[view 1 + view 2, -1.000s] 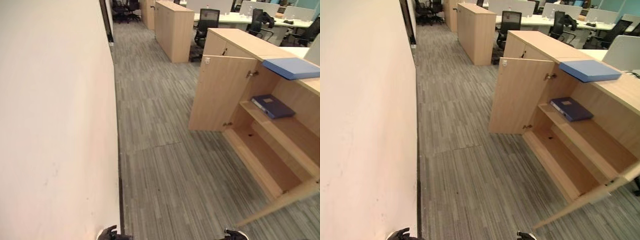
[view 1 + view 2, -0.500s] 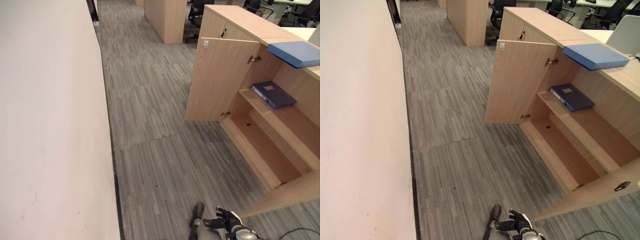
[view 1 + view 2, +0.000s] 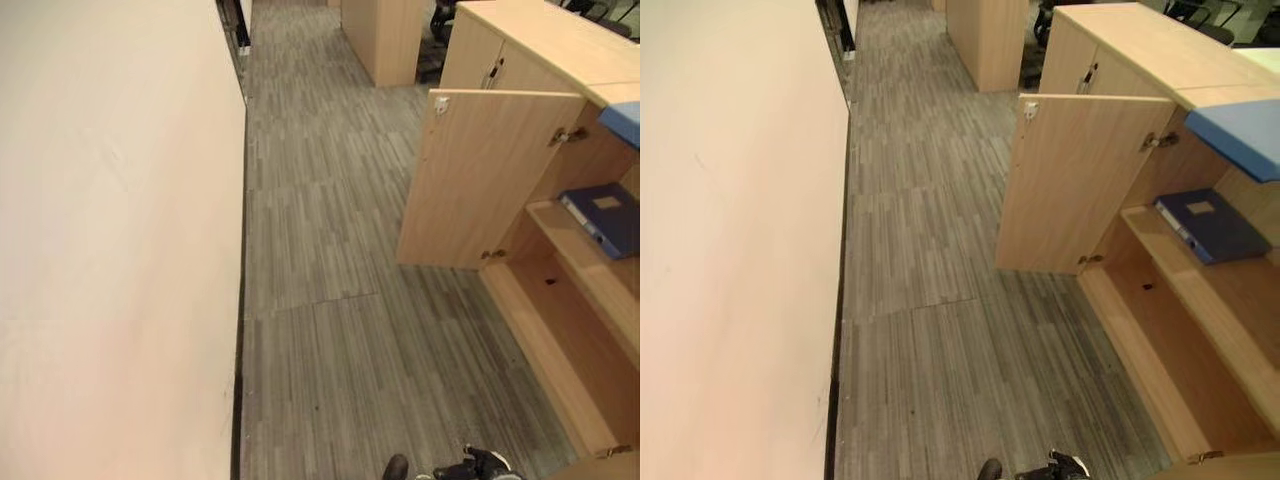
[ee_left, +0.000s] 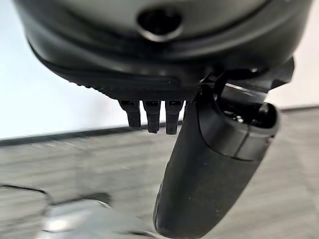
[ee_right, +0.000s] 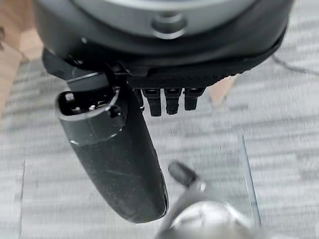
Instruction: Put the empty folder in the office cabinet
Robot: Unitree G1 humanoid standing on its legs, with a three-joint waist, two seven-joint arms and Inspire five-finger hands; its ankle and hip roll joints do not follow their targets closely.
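– Since half a second ago our head view has swung, so the whole picture has slid. The cabinet [image 3: 1140, 50] now sits further right, and nothing in it has moved. Where is the folder?

– The light blue folder [image 3: 1240, 135] lies flat on the cabinet's top, above the open compartment and partly cut off by the edge of the view. Its near corner points toward the open door [image 3: 1080, 180] and juts a little past the top's front edge. As far as we can tell, its long axis runs along that front edge, away to our right.

– And our hands?

– The left hand [image 4: 149, 50] and the right hand [image 5: 159, 50] both hang low over the floor [image 3: 330, 300], well apart from the folder. Their fingers are relaxed and neither holds anything.

– What could go wrong from here?

– First, we judge that a clumsy reach could knock that overhanging corner and tip the folder off the top. Second, the door stands open at the shelf's far end, and an arm swung wide could strike it. Third, a dark blue binder [image 3: 1212, 226] already lies on that shelf. We might take it for the folder, or push the folder into it and jam both. With the folder at the view's edge, we would also be reaching half blind.
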